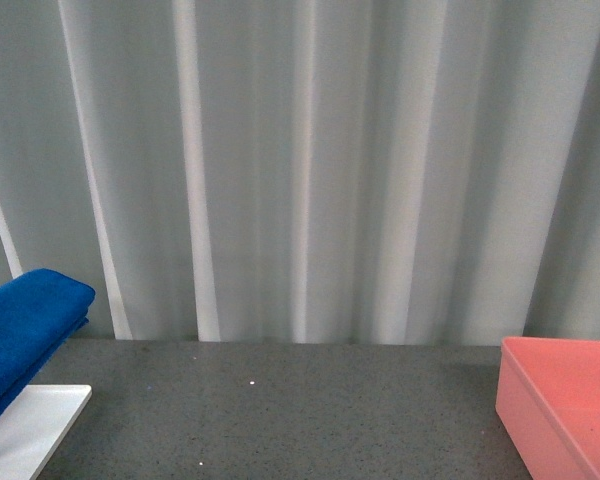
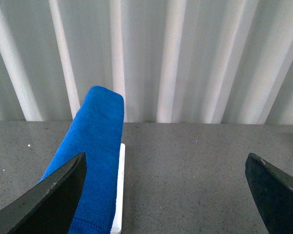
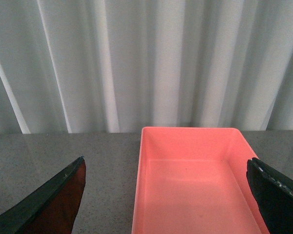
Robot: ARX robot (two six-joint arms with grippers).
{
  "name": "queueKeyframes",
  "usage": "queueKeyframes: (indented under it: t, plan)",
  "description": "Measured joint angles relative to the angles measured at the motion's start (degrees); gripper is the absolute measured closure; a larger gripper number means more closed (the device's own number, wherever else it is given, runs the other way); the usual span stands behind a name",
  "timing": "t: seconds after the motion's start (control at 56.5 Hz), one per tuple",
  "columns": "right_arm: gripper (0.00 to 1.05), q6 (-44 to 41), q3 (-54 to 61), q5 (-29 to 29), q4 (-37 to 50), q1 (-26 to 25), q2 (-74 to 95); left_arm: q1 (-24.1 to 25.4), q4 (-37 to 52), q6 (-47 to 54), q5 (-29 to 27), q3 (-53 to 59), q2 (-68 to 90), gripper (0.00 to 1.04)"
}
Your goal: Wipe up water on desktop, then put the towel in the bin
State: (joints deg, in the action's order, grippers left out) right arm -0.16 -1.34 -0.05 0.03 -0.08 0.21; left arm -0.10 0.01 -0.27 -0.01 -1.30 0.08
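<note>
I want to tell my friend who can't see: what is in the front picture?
A blue towel sits on a white stand at the left edge of a dark grey desktop, and a pink bin stands at the right edge. Pale pleated curtains fill everything behind.

Grey desktop (image 1: 280,410) holds blue towel (image 1: 25,325) left, pink bin (image 1: 532,420) right.

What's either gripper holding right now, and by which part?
Nothing is held. The left gripper and right gripper are both open with nothing between the fingers. The towel rests on the white stand.
</note>
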Motion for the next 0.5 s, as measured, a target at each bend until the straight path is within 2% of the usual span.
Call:
queueKeyframes:
  t: [0.372,0.46,0.496]
  plan:
    - [0.07,0.0,0.0,0.0,0.0,0.0,0.0,0.0,-0.02,0.0,0.0,0.0,0.02,0.07]
    - [0.07,0.0,0.0,0.0,0.0,0.0,0.0,0.35,-13.35,-5.22,2.14,-5.6,9.01,0.07]
    - [0.07,0.0,0.0,0.0,0.0,0.0,0.0,0.76,-15.43,-7.67,3.17,-7.93,15.58,0.07]
